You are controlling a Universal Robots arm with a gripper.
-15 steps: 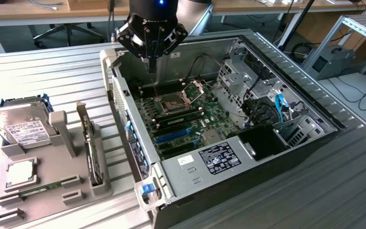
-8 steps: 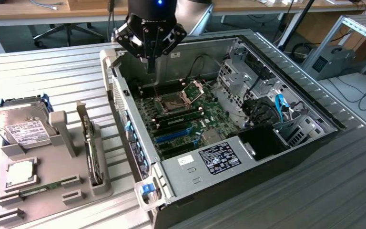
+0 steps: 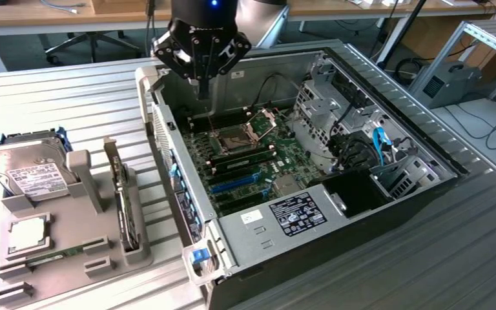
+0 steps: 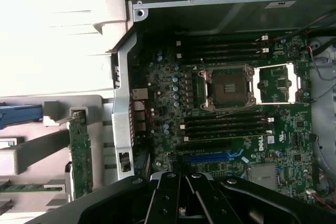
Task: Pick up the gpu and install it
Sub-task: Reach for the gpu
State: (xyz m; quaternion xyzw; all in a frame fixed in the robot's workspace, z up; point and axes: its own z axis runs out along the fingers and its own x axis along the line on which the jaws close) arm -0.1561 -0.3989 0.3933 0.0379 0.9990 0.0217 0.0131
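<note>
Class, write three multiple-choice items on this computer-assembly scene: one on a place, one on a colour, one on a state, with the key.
1. Where is the slim green-and-black expansion card with the silver bracket?
A) on edge in the grey holder beside the open black computer case
B) plugged in inside the case
C) held up in the air

2. What colour is the long expansion slot on the green motherboard?
A) red
B) blue
C) yellow

3. How is the robot's hand?
A) open around the card
B) shut on the card
C) shut and empty above the case

Key: 1 A, it stands in the holder; 2 B, its plastic is blue; 3 C, it is closed on nothing.
</note>
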